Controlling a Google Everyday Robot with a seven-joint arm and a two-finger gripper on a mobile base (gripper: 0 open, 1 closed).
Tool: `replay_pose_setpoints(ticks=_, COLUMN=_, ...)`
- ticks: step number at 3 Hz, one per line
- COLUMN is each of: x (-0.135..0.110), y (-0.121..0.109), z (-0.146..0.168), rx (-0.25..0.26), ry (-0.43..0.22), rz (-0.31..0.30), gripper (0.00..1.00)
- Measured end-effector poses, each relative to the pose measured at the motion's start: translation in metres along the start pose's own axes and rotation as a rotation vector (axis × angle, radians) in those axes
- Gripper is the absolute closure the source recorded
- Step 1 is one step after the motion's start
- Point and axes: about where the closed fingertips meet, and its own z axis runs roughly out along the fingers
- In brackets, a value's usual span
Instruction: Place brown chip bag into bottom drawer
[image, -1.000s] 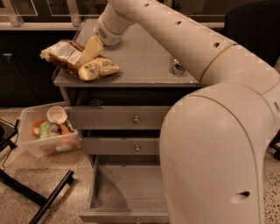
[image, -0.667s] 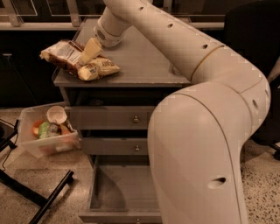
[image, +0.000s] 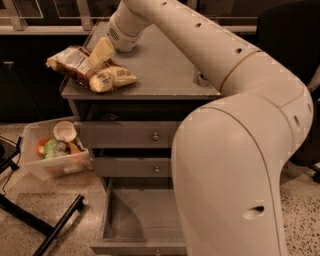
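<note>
The hand is right at the brown chip bag, which lies crumpled at the front-left corner of the counter, its long axis running roughly left to right along the front edge. Whether the hand is spread or already pinching the foil cannot be told from here. The bottom drawer stands pulled out, well below the bag and a little to its right (two shut drawers between), so the carry looks like out past the front edge, then down.
</note>
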Motion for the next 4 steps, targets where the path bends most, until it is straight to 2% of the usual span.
replay_pose_setpoints(ticks=1, x=-0.012, y=0.007, z=-0.014, rx=-0.034, ry=-0.051, rz=-0.023, gripper=0.0)
replay_pose_setpoints(ticks=3, x=-0.041, y=0.055, z=0.007, rx=-0.217, ry=-0.106, rz=-0.108, gripper=0.0)
replay_pose_setpoints(ticks=4, x=-0.044, y=0.078, z=0.032, rx=-0.285, ry=-0.075, rz=-0.126, gripper=0.0)
